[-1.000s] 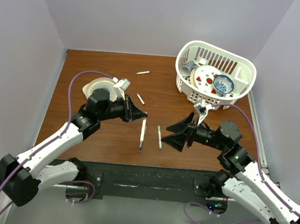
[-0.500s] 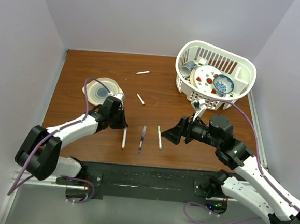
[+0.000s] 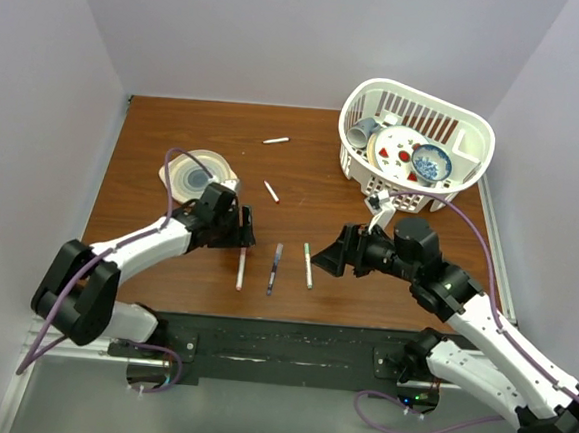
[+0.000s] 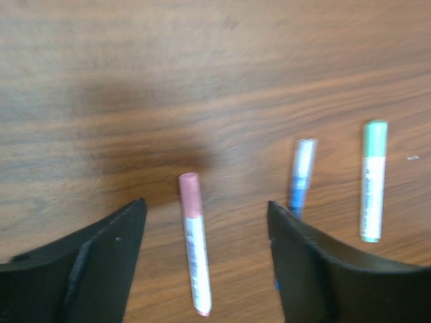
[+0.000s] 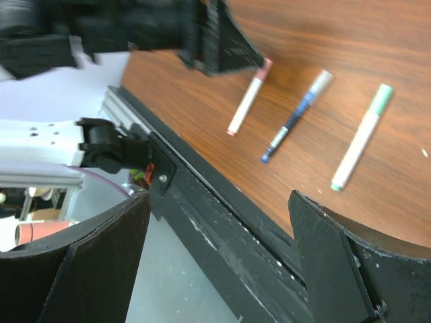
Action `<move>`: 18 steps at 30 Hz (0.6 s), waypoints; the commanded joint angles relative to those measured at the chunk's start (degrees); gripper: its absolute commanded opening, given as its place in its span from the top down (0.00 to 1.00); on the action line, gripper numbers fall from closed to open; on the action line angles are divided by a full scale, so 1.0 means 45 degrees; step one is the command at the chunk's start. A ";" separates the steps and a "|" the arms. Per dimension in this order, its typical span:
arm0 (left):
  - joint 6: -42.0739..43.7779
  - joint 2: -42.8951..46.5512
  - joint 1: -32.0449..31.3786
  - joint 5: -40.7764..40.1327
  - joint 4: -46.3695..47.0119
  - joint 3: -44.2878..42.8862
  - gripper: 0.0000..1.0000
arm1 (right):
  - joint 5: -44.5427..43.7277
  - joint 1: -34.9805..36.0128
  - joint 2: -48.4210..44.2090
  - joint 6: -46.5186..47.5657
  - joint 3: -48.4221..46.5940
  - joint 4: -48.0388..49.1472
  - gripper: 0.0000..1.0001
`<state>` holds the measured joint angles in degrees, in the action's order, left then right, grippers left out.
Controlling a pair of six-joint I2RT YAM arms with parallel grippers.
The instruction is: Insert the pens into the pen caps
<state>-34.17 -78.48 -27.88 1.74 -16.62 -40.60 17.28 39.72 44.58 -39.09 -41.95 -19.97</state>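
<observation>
Pens: pink-capped pen [image 3: 240,269], blue pen [image 3: 274,268], green-capped pen [image 3: 308,265], side by side on surface [image 3: 176,127]. Probably light, stiff, roll-prone; take mid-barrel. Left gripper [image 4: 205,229] jaws wide either side of pink-capped pen; right gripper [image 5: 219,202] jaws wide, empty.

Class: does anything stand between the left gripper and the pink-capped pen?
Nothing visible does. The left gripper has its jaws open, and the pink-capped pen lies between them in the wrist view, on the bare table.

Left tool [image 3: 245,229] low near the tabletop's [image 3: 176,132] near edge, fingers spread, empty. Right tool [image 3: 330,256] higher, also spread and empty, aimed at left edge.
</observation>
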 commanded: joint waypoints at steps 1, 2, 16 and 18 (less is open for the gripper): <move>0.0113 0.1614 0.0082 -0.0366 -0.0466 -0.1134 0.18 | -0.1220 0.0000 0.0074 -0.0588 -0.0560 -0.1128 0.12; 0.0210 0.1851 0.0063 -0.0444 -0.0505 -0.1154 0.11 | -0.1976 -0.0019 0.0113 -0.0745 -0.0540 -0.1323 0.12; 0.3746 0.5288 0.0082 -0.1377 -0.1911 -0.0609 0.00 | -0.9107 0.0000 0.2592 -0.4672 -0.0170 -0.4275 0.12; 0.3611 0.5505 0.0082 -0.1946 -0.1853 -0.0122 0.00 | -0.9327 -0.0019 0.3273 -0.4267 -0.0208 -0.3729 0.12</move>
<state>-21.80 -56.36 -27.77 -1.61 -23.55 -43.72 -13.98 39.70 55.81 -54.81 -42.50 -37.21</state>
